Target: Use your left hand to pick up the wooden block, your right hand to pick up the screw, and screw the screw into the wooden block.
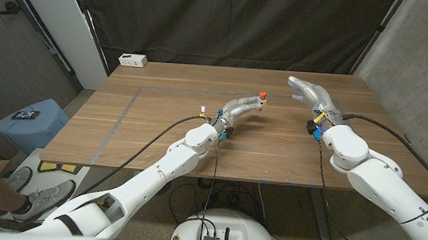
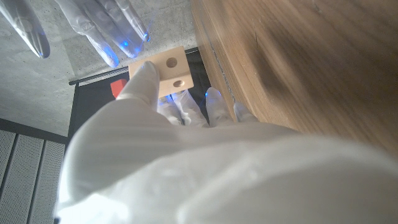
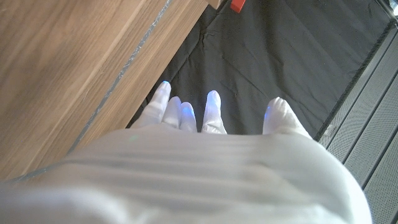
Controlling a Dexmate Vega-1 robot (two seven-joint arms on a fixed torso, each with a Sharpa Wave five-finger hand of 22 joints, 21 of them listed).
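Left hand (image 1: 243,107) raised over the middle of the brown wooden tabletop (image 1: 161,124), fingers wrapped around a small pale wooden block with round holes (image 2: 169,73); thumb pressed along one face of the block in the left wrist view. Red-headed screw (image 1: 261,97) seen at the tip of that same hand, right by the block; whether seated in a hole cannot be told. Right hand (image 1: 310,91) lifted just beside, to the right of the block, fingers spread apart and holding nothing. White power strip (image 1: 133,59) lying at the far left corner of the tabletop. Black curtain (image 1: 235,21) hanging behind.
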